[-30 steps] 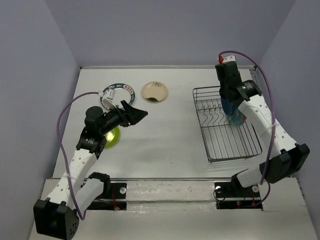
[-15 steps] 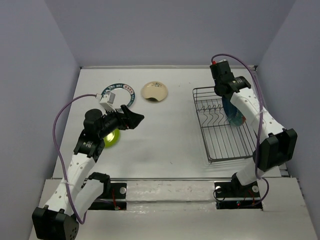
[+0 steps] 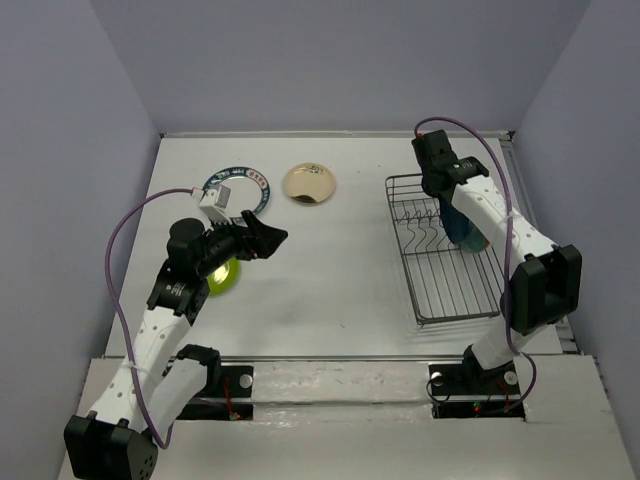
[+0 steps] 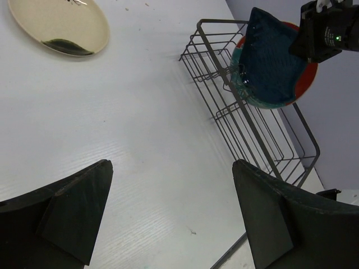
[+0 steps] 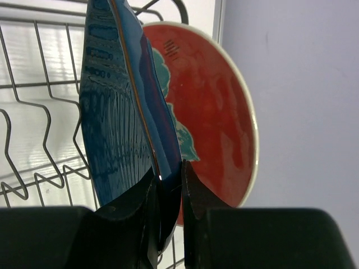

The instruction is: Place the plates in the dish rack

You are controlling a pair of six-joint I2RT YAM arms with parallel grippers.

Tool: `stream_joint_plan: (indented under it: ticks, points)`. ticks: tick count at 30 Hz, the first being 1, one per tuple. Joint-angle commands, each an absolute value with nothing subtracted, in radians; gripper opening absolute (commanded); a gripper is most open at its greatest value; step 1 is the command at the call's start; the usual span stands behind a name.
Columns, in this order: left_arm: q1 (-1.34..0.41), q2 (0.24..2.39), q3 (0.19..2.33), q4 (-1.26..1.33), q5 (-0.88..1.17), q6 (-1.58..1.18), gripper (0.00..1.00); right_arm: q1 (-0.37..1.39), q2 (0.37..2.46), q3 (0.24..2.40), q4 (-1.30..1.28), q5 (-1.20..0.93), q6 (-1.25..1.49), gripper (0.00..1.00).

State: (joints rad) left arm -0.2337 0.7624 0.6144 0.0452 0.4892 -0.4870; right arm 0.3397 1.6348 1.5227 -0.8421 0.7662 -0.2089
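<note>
The right gripper (image 5: 167, 190) is pinched narrow on the upper rim of the dark blue leaf-shaped plate (image 5: 118, 112), which stands on edge among the tines of the dish rack (image 3: 450, 285). Just behind it the red-and-teal plate (image 5: 219, 112) also stands upright in the rack. Well apart, the left gripper (image 4: 174, 213) hangs wide open and holds nothing above the table (image 3: 330, 270), near the white green-rimmed plate (image 3: 255, 180), with the lime green plate (image 3: 225, 275) beside its arm and the gold plate (image 4: 59, 25) lying flat farther back
</note>
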Motion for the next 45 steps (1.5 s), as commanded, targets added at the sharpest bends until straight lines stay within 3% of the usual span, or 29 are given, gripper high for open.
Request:
stream_joint_plan:
  ticks: [1, 23, 28, 33, 39, 45]
  points:
    - [-0.236, 0.753, 0.635, 0.069, 0.492, -0.468, 0.99, 0.333, 1.621, 1.52, -0.772, 0.833, -0.207, 0.07]
    - [-0.236, 0.902, 0.64, 0.117, 0.517, -0.549, 0.99, 0.333, 1.608, 1.298, -0.572, 0.644, -0.06, 0.08]
    - [-0.245, 0.931, 0.658, 0.123, 0.442, -0.583, 0.99, 0.324, 1.563, 1.255, -0.526, 0.612, -0.032, 0.21]
    - [-0.271, 0.985, 0.672, 0.138, 0.341, -0.609, 0.99, 0.324, 1.491, 1.261, -0.505, 0.54, 0.03, 0.57]
    - [-0.305, 1.025, 0.69, 0.166, 0.256, -0.644, 0.99, 0.324, 1.401, 1.25, -0.508, 0.471, 0.08, 0.83]
    - [-0.4, 1.129, 0.79, 0.161, 0.131, -0.637, 0.99, 0.324, 1.258, 1.209, -0.508, 0.416, 0.089, 0.92]
